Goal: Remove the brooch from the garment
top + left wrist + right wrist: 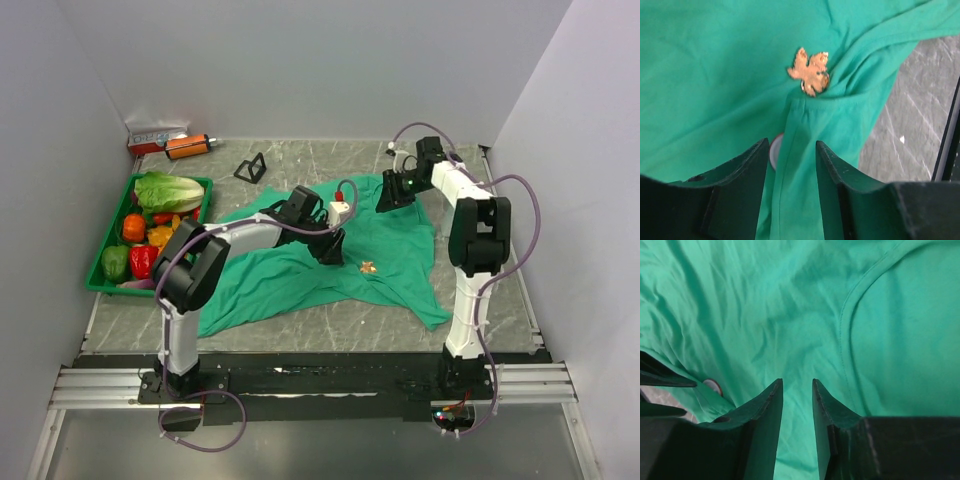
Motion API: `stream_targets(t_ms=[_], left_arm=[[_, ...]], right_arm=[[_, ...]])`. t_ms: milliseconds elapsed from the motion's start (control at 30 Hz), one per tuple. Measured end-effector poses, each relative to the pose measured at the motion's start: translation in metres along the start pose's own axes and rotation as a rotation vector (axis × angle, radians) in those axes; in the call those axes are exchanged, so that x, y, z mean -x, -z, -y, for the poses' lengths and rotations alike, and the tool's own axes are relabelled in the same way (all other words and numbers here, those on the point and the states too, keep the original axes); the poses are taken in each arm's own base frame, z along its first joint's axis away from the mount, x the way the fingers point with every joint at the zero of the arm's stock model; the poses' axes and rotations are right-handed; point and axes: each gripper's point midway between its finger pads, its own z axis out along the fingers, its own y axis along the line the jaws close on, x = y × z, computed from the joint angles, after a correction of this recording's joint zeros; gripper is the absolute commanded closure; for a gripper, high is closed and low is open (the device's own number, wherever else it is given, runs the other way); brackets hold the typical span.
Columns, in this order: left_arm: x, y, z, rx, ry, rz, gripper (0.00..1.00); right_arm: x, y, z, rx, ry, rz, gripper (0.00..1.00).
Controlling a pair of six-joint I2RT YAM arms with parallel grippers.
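Grey walls stand around a marble desk [300, 325] with the big green garment [290, 275] spread on it. On the left, the left tool [790, 162] has its two fingers a little apart, with a fold of shirt between them. The brooch [810, 72] sits just ahead of it, still pinned on. To the right, the right tool [796, 410] hangs over the cloth, fingers slightly apart, holding nothing. So the job is not done yet.

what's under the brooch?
The brooch sits on a raised fold of the garment; only teal fabric shows beneath. Its pin, and whatever lies under that fold, are covered.
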Motion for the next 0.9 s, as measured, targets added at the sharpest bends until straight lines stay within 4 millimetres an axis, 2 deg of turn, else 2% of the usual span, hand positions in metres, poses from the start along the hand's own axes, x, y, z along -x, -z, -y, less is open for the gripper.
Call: stream_targets(t_ms=[133, 367, 433, 500, 567, 800, 900], left_arm=[[0.003, -0.014, 0.002, -0.026, 0.000, 0.000, 0.54], [0.003, -0.030, 0.023, -0.107, -0.012, -0.019, 0.55], [0.001, -0.031, 0.029, -0.126, -0.012, -0.027, 0.68], [-0.003, -0.032, 0.034, -0.141, -0.012, -0.037, 0.91], [-0.009, -0.033, 0.036, -0.147, -0.007, -0.049, 0.99], [-0.029, -0.038, 0.047, -0.156, -0.027, -0.099, 0.99], [-0.047, -0.035, 0.073, -0.183, -0.079, -0.139, 0.99]], right_arm=[[-0.008, -0.014, 0.002, 0.006, -0.017, -0.038, 0.63], [-0.007, -0.015, -0.002, 0.016, -0.036, -0.039, 0.62], [-0.006, -0.016, -0.003, 0.022, -0.039, -0.038, 0.62], [-0.004, -0.018, -0.005, 0.029, -0.043, -0.035, 0.62], [-0.002, -0.020, -0.005, 0.035, -0.044, -0.034, 0.62], [-0.005, -0.035, -0.006, 0.051, -0.058, -0.055, 0.62], [-0.007, -0.038, -0.008, 0.056, -0.062, -0.063, 0.62]])
